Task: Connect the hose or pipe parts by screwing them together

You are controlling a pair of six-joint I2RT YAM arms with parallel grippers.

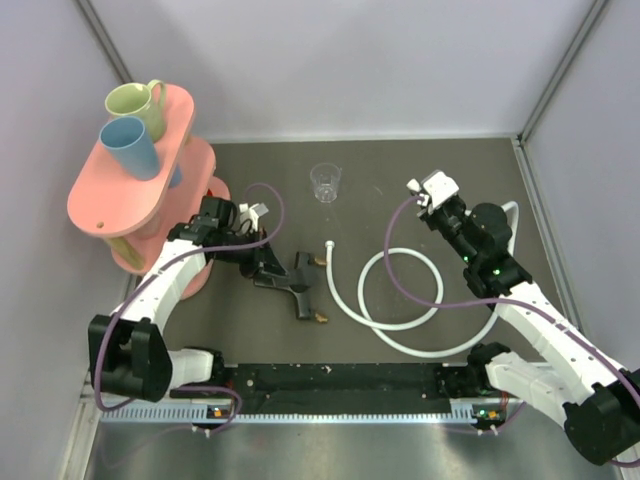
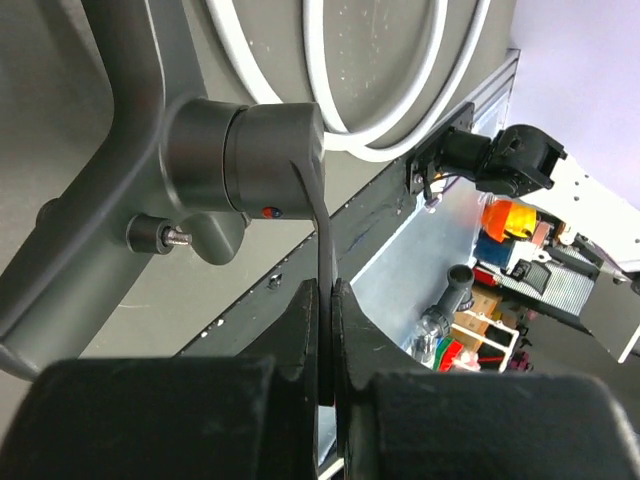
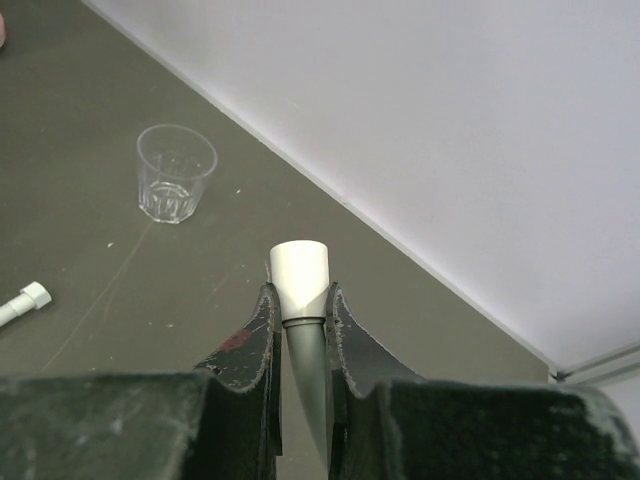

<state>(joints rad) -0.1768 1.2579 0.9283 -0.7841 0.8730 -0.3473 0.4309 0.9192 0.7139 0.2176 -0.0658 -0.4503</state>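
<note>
Dark table, pale walls behind. I read the left gripper as pinched fully closed on a thin black tab of the black T-shaped fitting, left of centre. The right gripper is clamped around one white end connector of the white hose. The hose loops lie mid-table, with its free end near the fitting. A clear cup stands beyond.

Dark table: looped hose, clear cup, pink stand.
</note>
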